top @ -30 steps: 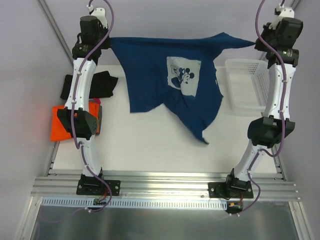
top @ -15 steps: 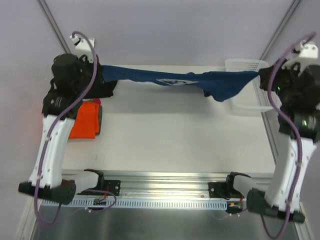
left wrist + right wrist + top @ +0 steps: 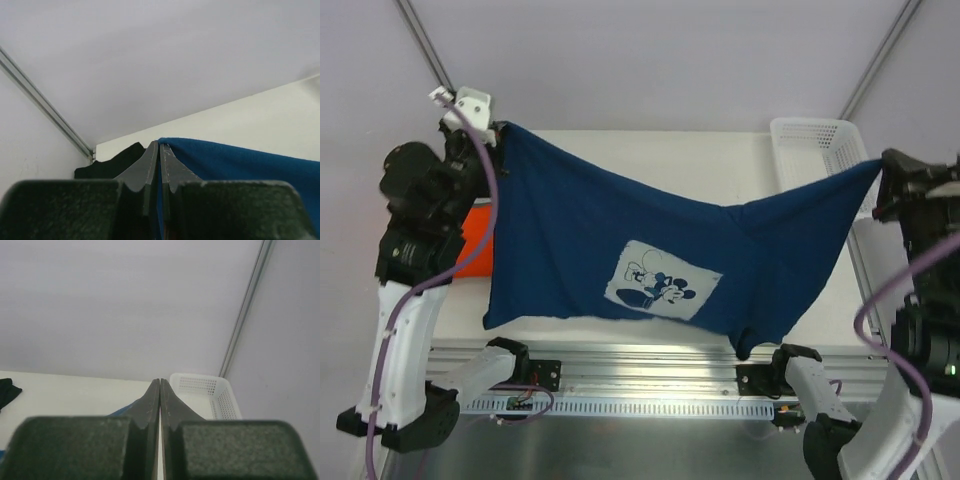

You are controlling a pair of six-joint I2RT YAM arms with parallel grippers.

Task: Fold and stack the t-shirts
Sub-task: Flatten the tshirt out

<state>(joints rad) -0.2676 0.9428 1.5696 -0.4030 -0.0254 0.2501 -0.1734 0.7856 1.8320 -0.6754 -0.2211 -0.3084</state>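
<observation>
The navy blue t-shirt (image 3: 660,240) hangs stretched in the air between both arms, its white print (image 3: 660,285) facing up, its lower edge near the table's front. My left gripper (image 3: 498,132) (image 3: 159,145) is shut on its left corner, with blue cloth (image 3: 240,160) pinched between the jaws. My right gripper (image 3: 882,170) (image 3: 159,381) is shut on the right corner, and a sliver of blue (image 3: 122,412) shows beside its fingers. The orange t-shirt (image 3: 475,245) lies at the left edge, partly behind the left arm. The black t-shirt (image 3: 110,162) shows only in the two wrist views.
A white lattice basket (image 3: 820,140) (image 3: 200,390) stands at the back right of the table. An aluminium rail (image 3: 650,355) with both arm bases runs along the near edge. Slanted frame posts (image 3: 420,40) rise at the back corners.
Both arms have swung back toward the near edge and lifted. The navy shirt went from hanging at the far side, through a taut band, to spread over the table's middle and front.
</observation>
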